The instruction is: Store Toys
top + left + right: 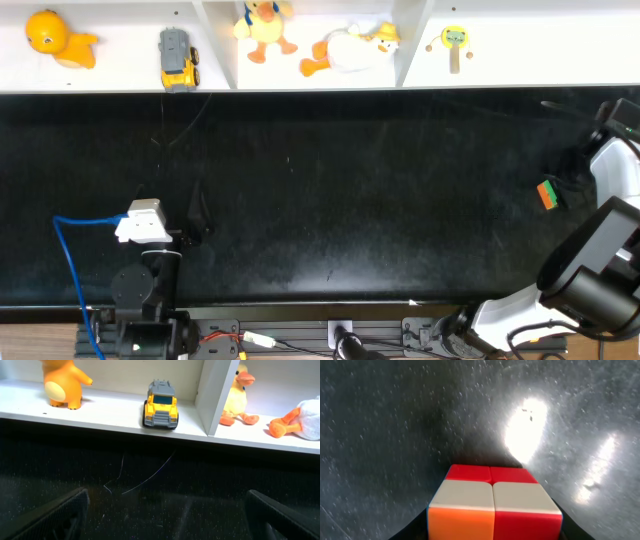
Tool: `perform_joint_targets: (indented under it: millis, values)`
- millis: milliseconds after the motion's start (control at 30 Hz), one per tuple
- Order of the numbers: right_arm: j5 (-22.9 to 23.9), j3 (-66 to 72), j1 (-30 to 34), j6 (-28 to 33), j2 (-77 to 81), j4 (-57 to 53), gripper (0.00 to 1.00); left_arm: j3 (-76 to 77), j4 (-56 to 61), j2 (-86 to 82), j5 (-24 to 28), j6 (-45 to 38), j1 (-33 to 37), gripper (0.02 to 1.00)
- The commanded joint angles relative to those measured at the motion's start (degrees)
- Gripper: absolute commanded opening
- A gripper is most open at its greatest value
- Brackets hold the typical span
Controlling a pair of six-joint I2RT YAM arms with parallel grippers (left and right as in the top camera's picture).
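A: Right gripper (552,188)?
B: Clenched on the cube (492,502), which has red, white and orange faces. It's at the right edge of the top view, mid-height, above the black table (350,200). Can't tell if the cube touches it.
A: Left gripper (166,495)?
B: Released, fingers wide apart, lower left of the top view, facing the white shelf (320,80).
A: The shelf?
B: It runs along the top. Orange dinosaur (60,40) and yellow truck (178,58) share the left compartment. Yellow duck plush (264,28) and white goose plush (350,50) are in the middle one. A small rattle (455,42) is in the right one.

No legible text or signs
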State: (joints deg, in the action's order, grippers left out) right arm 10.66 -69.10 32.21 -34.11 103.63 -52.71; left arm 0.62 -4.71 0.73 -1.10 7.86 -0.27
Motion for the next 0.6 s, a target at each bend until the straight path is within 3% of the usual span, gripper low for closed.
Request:
perform_joint_targets:
  millis: [33,200,267,333,400,600]
  values:
    - [0.2,-4.7,-0.3,5.0,-7.9,-1.7,0.233,-0.2,-0.1,-0.6,0.2,1.0,0.2,0.998]
    - [-4.6,-8.4,-0.4,14.1,-17.8,-3.0,0.207,-0.2,-0.1,-0.6,0.2,1.0,0.2,0.998]
    - [-8.1,-9.6,-0.4,18.5,-21.8,-2.7,0.112,-0.2,-0.1,-0.6,0.2,1.0,0.2,0.998]
    - [-11.8,-10.0,-0.4,24.9,-25.8,-1.4,0.042,-0.2,-0.1,-0.6,0.2,1.0,0.2,0.998]
    - [-14.4,-10.0,-0.4,32.1,-28.7,-0.2,0.045,-0.2,-0.1,-0.6,0.2,1.0,0.2,0.998]
    - [-15.2,-9.1,-0.4,46.9,-30.0,1.9,0.045,-0.2,-0.1,-0.6,0.2,1.0,0.2,0.998]
